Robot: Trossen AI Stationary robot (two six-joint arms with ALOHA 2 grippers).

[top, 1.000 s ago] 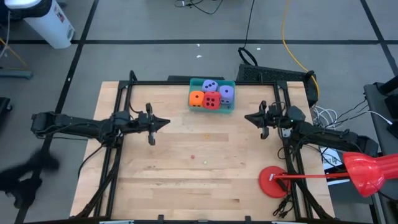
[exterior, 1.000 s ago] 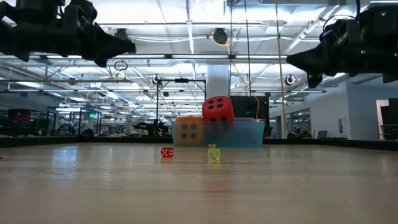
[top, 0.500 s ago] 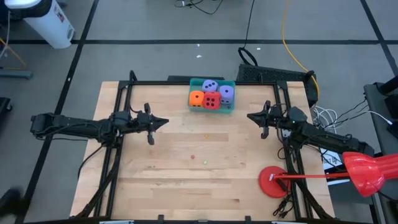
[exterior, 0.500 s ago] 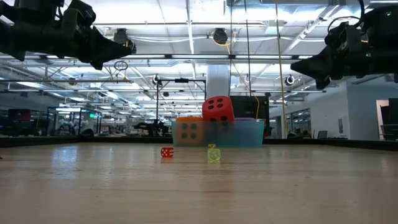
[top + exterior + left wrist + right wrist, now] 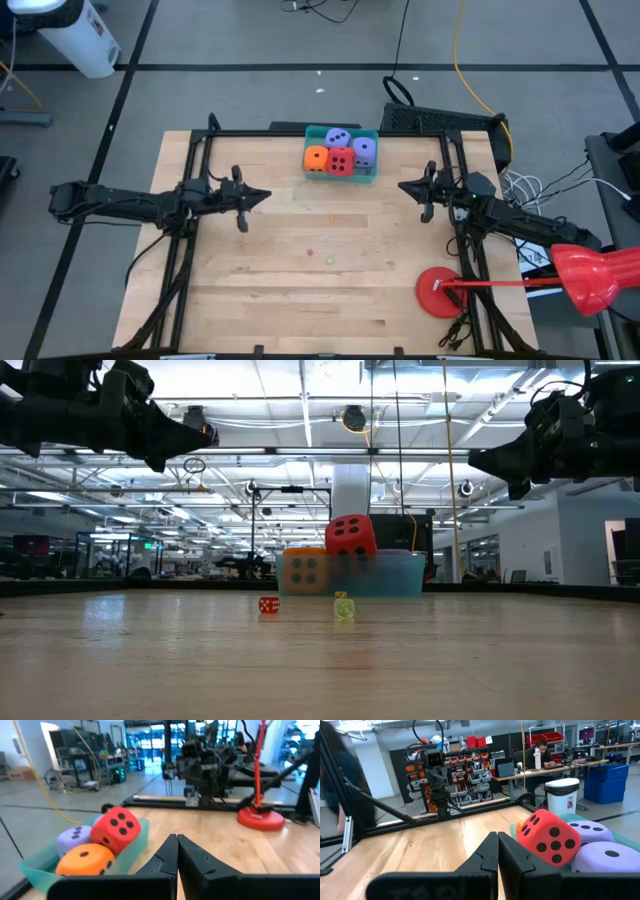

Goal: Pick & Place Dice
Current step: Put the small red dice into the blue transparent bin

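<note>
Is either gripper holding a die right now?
No, the left gripper and right gripper are shut on nothing, and all four big dice sit in the teal bin.

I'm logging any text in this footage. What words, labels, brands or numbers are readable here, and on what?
No readable words, brands or numbers.
White bin beside the table: a red mark, too blurred to read.
Dice in the teal tray: dark pips only, no digits.
Background shelves and screens in the wrist views: too small to read.

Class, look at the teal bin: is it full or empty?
Full: the teal bin holds four dice, packed together, the red die riding above its rim.
</note>
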